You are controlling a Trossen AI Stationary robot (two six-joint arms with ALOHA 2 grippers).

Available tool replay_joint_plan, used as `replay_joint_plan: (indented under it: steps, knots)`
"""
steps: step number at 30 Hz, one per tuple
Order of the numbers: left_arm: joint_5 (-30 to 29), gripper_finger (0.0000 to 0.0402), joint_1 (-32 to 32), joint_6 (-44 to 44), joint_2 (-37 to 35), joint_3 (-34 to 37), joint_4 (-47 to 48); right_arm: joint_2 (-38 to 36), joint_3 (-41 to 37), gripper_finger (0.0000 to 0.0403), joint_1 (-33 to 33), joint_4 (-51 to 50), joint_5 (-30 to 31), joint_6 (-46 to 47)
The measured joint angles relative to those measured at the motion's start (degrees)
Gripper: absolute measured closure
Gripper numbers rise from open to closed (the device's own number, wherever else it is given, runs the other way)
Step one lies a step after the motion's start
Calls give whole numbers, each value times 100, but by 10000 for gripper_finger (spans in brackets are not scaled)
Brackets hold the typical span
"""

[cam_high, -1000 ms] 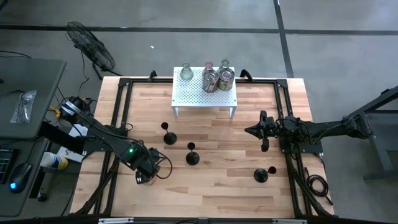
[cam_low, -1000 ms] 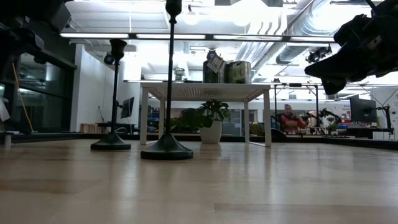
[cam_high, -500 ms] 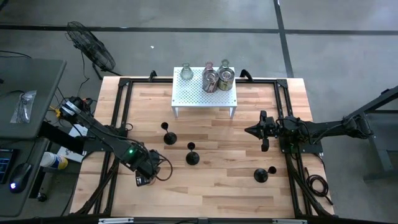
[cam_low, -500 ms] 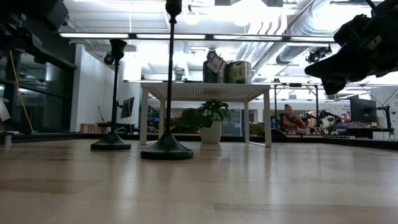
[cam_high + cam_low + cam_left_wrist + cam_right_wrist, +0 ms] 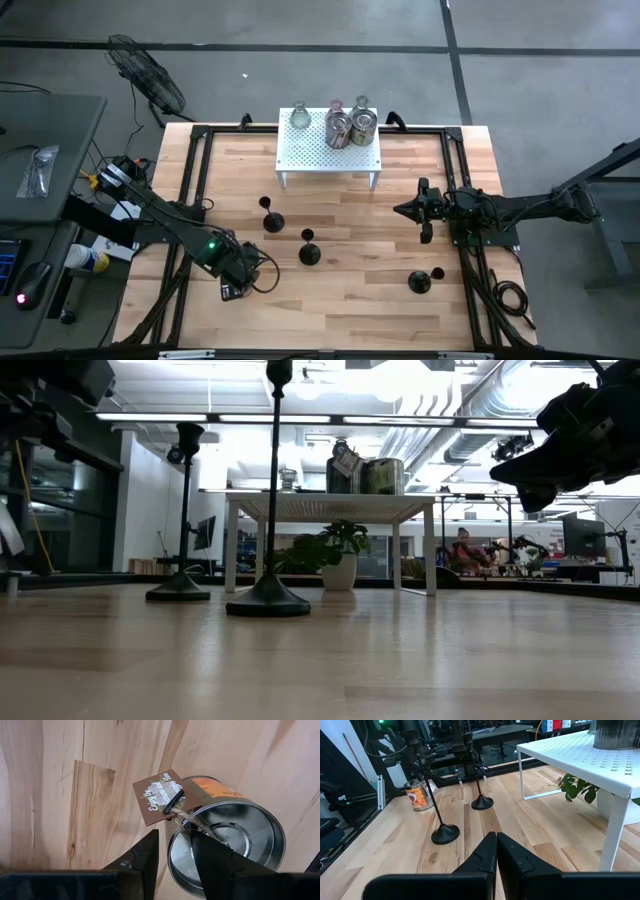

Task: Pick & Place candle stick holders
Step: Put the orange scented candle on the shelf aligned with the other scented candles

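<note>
A silvery tin candle holder (image 5: 235, 835) with an orange label and a brown paper tag (image 5: 160, 797) stands on the table at the front left (image 5: 420, 795). My left gripper (image 5: 174, 834) points down onto it and is closing on its rim; in the high view the gripper (image 5: 232, 285) hides it. Three black holders stand on their round bases (image 5: 271, 220) (image 5: 309, 253) (image 5: 420, 282). Glass, pinkish and tin holders (image 5: 340, 125) stand on the white rack (image 5: 330, 155). My right gripper (image 5: 400, 210) hangs shut and level above the table's right side. My left gripper takes the tin's wall at the rim (image 5: 173, 851), beside the twine that ties on the tag. One finger (image 5: 145, 857) is outside the tin and the other (image 5: 212, 857) is inside. The fingers come from above, pointing down. The tin stands upright on the table.
The white rack stands at the far middle of the table on four legs. Black frame rails (image 5: 195, 190) run along the left and right sides. Bare wood (image 5: 340, 305) lies along the near edge between the arms.
</note>
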State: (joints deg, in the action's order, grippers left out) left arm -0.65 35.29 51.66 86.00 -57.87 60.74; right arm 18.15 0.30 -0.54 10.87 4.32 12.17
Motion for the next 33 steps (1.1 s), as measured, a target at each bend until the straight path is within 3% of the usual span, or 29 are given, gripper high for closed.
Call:
replay_joint_plan:
  steps: [33]
  knots:
    - [-126,287,-2,-236,4,-2,-134,0,-1,398,0,0,2,1]
